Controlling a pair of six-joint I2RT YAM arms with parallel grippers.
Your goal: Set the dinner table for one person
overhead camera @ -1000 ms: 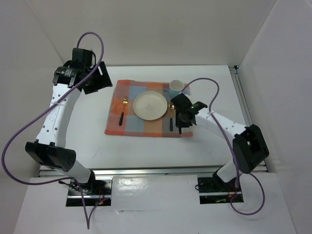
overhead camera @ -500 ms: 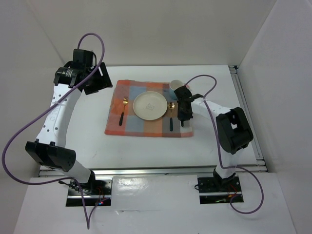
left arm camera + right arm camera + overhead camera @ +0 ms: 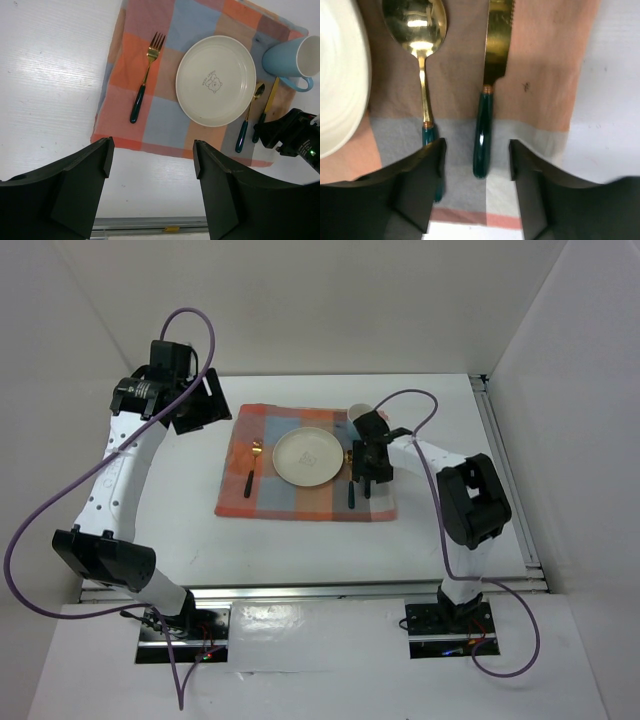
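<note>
On the white dinner table (image 3: 450, 530) lies an orange, blue and grey checked mat (image 3: 270, 495). On the mat are a white plate (image 3: 307, 455), a gold fork (image 3: 250, 472) to its left, and a gold spoon (image 3: 422, 65) and a knife (image 3: 487, 95) with dark green handles to its right. A blue mug (image 3: 290, 57) stands at the mat's far right corner. My right gripper (image 3: 477, 150) is open, low over the mat, with the knife's handle lying between its fingers, untouched. My left gripper (image 3: 152, 150) is open and empty, high above the table left of the mat.
Metal rails run along the table's right edge (image 3: 500, 440) and near edge (image 3: 320, 590). White walls enclose the table on the far side and both flanks. The right arm's cable (image 3: 420, 405) loops over the mug area.
The right arm's elbow has swung inward and its gripper has come down over the knife. The left arm has not moved.
</note>
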